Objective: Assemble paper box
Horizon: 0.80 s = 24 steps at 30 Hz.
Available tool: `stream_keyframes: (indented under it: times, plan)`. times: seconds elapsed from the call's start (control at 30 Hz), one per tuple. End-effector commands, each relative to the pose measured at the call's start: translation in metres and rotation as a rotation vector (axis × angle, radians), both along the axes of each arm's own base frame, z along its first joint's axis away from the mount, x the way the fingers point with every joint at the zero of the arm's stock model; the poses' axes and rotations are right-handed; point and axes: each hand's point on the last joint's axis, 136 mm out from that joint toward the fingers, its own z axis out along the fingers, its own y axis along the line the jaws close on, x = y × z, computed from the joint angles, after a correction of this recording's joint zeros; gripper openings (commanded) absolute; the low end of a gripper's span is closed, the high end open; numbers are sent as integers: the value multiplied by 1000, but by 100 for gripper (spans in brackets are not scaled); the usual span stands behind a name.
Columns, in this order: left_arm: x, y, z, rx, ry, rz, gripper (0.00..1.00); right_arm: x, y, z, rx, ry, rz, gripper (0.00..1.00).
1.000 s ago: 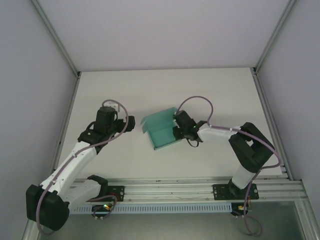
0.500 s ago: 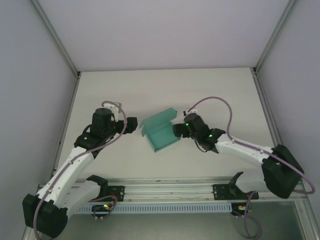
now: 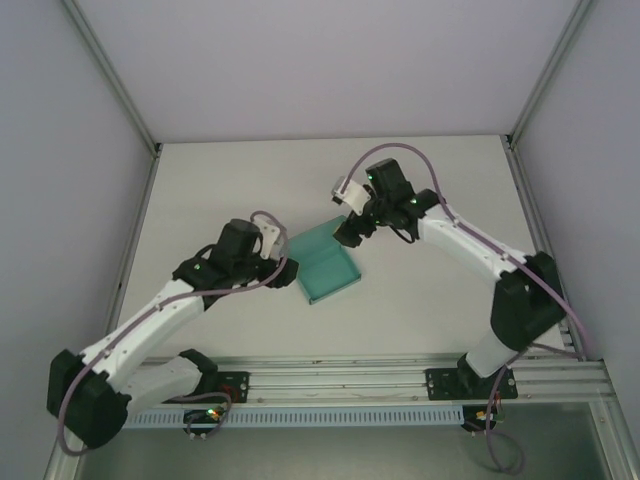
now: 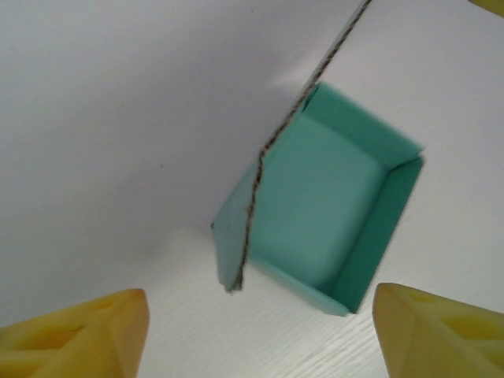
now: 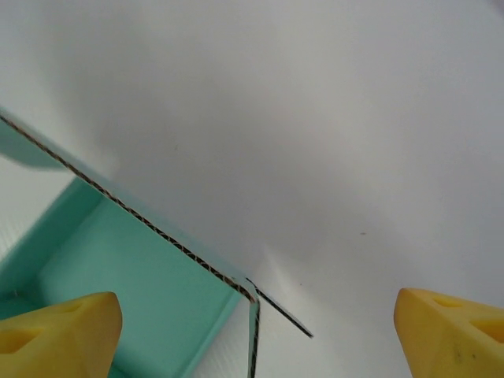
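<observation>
Top external — paper box [image 3: 325, 266] on table [image 3: 430, 305]

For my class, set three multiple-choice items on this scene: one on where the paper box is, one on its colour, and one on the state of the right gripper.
1. Where is the paper box?
A. on the table, between the left gripper and the right gripper
B. at the far left corner
C. lifted in the air

2. What colour is it?
A. red
B. teal-green
C. black

3. How is the right gripper?
A. shut on the box
B. shut on nothing
C. open

Answers:
1 A: the top view shows it lying between the two arms' tips.
2 B: every view shows teal-green card.
3 C: its yellow fingertips stand far apart.
</observation>
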Motion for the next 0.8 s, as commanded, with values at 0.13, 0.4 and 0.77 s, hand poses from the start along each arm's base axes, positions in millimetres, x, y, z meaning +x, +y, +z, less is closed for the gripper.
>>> stream_keyframes:
  times: [0.13, 0.4, 0.77]
  plan:
    - [23, -7, 1, 117, -20, -20, 48, -12, -3, -44, -164, 112, 206, 85]
    - [32, -16, -7, 162, 1, -56, 32, 5, 4, -49, -158, 86, 193, 62]
    - [59, -11, 4, 213, -49, 44, 0, 6, -10, -32, -210, 77, 75, 4]
